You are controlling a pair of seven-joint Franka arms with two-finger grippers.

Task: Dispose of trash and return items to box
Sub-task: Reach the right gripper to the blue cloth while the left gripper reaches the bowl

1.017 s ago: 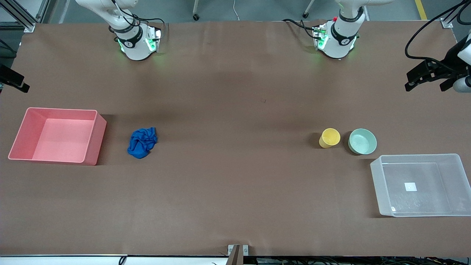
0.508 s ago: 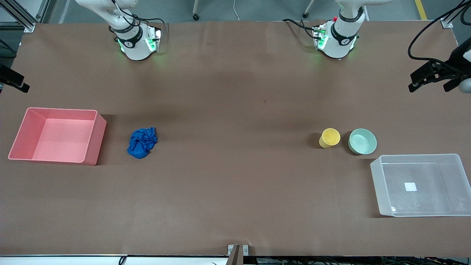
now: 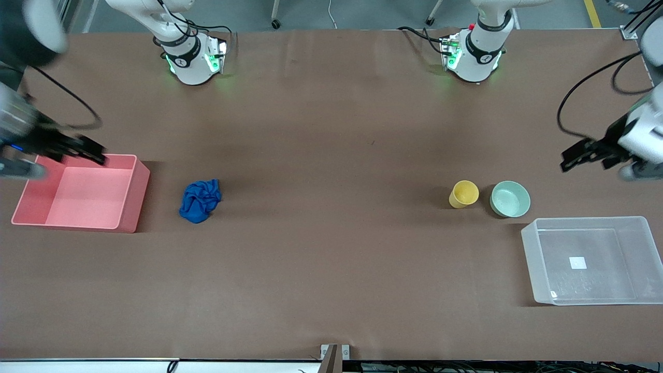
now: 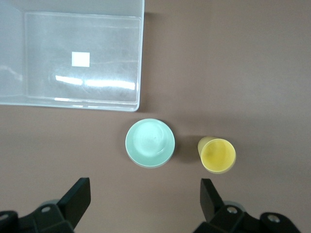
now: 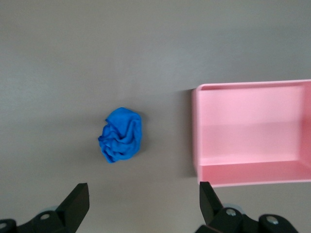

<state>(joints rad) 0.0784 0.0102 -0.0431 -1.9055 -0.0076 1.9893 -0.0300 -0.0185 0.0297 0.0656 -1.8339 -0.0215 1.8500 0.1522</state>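
The trash, a blue cloth wad (image 3: 200,200), lies on the table beside the pink bin (image 3: 77,191). It also shows in the right wrist view (image 5: 121,134). The yellow cup (image 3: 463,194) and the mint-green bowl (image 3: 510,199) stand side by side close to the clear box (image 3: 544,248). The left wrist view shows the bowl (image 4: 150,142), the cup (image 4: 217,155) and the box (image 4: 112,53). My left gripper (image 3: 577,154) hangs open and empty over the table beside the bowl. My right gripper (image 3: 90,151) hangs open and empty over the pink bin's rim.
The pink bin is empty and sits at the right arm's end of the table; it shows in the right wrist view (image 5: 243,131). The clear box holds only a white sticker (image 3: 578,263). Both arm bases stand along the table's top edge.
Both arms have swung in over the table. The right gripper came into view over the pink bin's rim. The left gripper moved toward the bowl and cup.
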